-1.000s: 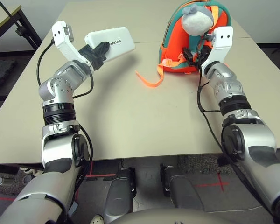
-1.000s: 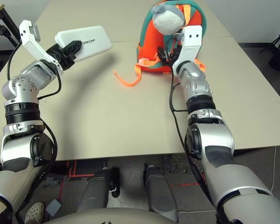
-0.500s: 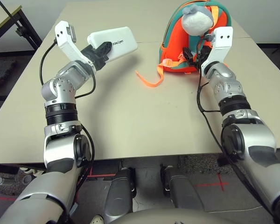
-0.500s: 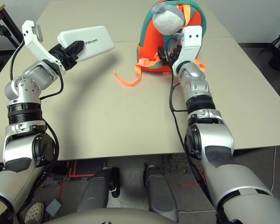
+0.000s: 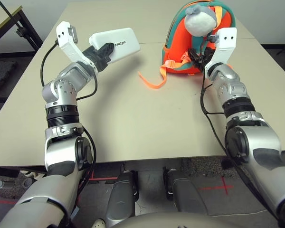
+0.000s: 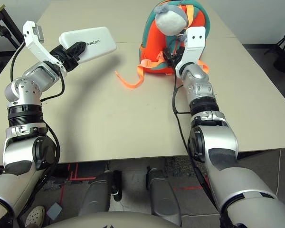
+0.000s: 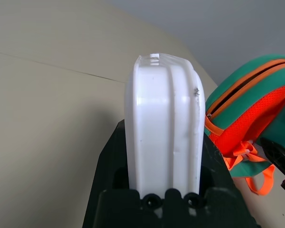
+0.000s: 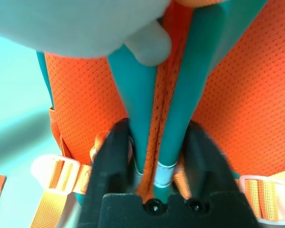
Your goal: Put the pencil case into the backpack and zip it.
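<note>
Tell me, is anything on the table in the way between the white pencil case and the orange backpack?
Nothing solid. The flat white pencil case, held up by the left gripper, has bare table between it and the orange-and-teal backpack. A loose orange strap lies there. The right gripper is at the backpack's straps.

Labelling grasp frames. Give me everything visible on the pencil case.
The pencil case is a flat white rectangle with rounded corners, hard and smooth like plastic, small dark lettering on top, lengthwise ridges along its edge in the left wrist view. It looks closed. The left end effector clamps one short end and holds it roughly level above the table, free end toward the backpack. Nothing else touches it.
</note>
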`<state>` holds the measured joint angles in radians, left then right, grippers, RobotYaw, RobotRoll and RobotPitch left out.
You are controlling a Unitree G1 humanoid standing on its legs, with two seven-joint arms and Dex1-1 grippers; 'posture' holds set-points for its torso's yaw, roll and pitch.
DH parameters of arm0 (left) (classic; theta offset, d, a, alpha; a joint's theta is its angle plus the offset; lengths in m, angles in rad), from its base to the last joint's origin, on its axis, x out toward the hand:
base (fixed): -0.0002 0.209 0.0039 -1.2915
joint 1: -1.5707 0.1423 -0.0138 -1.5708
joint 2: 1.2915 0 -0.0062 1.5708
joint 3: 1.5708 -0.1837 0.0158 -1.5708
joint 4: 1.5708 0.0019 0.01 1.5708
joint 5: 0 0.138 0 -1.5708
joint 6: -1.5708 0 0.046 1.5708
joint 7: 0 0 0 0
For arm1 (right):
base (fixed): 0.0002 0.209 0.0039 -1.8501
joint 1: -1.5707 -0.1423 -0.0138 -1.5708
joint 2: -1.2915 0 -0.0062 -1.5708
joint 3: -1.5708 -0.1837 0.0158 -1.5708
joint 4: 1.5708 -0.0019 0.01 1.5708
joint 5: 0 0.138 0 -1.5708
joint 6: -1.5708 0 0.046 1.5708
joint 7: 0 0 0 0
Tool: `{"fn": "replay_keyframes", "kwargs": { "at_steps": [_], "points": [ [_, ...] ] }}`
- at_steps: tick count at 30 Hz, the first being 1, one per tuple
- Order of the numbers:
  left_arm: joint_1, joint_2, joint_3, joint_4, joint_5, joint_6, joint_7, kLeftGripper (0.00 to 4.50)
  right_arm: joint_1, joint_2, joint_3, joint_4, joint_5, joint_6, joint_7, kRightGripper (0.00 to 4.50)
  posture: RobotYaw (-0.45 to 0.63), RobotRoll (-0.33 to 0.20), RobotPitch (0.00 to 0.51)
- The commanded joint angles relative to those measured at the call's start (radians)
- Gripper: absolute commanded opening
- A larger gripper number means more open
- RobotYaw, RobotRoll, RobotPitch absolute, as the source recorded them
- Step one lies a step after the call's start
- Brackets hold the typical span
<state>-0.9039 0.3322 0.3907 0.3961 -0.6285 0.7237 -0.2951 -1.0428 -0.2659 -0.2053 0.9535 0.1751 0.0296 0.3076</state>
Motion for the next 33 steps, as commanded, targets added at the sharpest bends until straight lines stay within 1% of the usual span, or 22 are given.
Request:
{"fn": "replay_keyframes", "kwargs": {
  "at_steps": [1, 2, 3, 6, 11, 16, 21, 24, 27, 33],
  "points": [
    [-0.002, 0.0, -0.001, -0.041, -0.009, 0.003, -0.001, 1.27, 0.004, 0.002, 0.005, 0.007, -0.002, 0.007, 0.009, 0.58, -0.07, 0.0, 0.14],
    [-0.001, 0.0, -0.002, -0.041, -0.008, 0.004, -0.002, 1.27, 0.005, 0.003, 0.006, 0.006, -0.002, 0.007, 0.009, 0.41, -0.07, 0.0, 0.14],
    [-0.001, -0.001, -0.002, -0.042, -0.008, 0.005, -0.002, 1.27, 0.005, 0.003, 0.006, 0.005, -0.002, 0.007, 0.01, 0.38, -0.07, 0.0, 0.14],
    [0.0, -0.003, -0.003, -0.045, -0.009, 0.007, -0.001, 1.27, 0.011, 0.004, 0.01, -0.008, -0.003, 0.011, 0.015, 0.38, -0.07, 0.0, 0.142],
    [0.001, -0.007, -0.003, -0.049, -0.009, 0.01, 0.002, 1.27, 0.053, 0.0, 0.041, -0.127, -0.003, 0.064, 0.061, 0.38, -0.07, 0.0, 0.151],
    [0.01, -0.016, -0.002, -0.053, -0.01, 0.008, 0.007, 1.27, 0.189, -0.037, 0.073, -0.52, 0.039, 0.284, 0.099, 0.38, -0.08, 0.0, 0.162],
    [0.02, -0.029, -0.003, -0.053, -0.011, 0.003, 0.008, 1.27, 0.37, -0.077, 0.072, -0.956, 0.085, 0.542, 0.065, 0.38, -0.08, 0.0, 0.172],
    [0.021, -0.033, -0.003, -0.048, -0.01, -0.001, 0.007, 1.27, 0.462, -0.081, 0.06, -1.157, 0.108, 0.665, 0.028, 0.38, -0.09, 0.0, 0.176],
    [0.019, -0.036, -0.005, -0.036, -0.007, -0.003, 0.001, 1.27, 0.521, -0.084, 0.035, -1.312, 0.136, 0.774, -0.009, 0.38, -0.11, 0.0, 0.18],
    [0.003, -0.036, -0.018, -0.002, 0.002, -0.014, -0.015, 1.27, 0.549, -0.114, 0.021, -1.47, 0.166, 0.9, -0.028, 0.38, -0.13, 0.0, 0.18]
  ]
}}
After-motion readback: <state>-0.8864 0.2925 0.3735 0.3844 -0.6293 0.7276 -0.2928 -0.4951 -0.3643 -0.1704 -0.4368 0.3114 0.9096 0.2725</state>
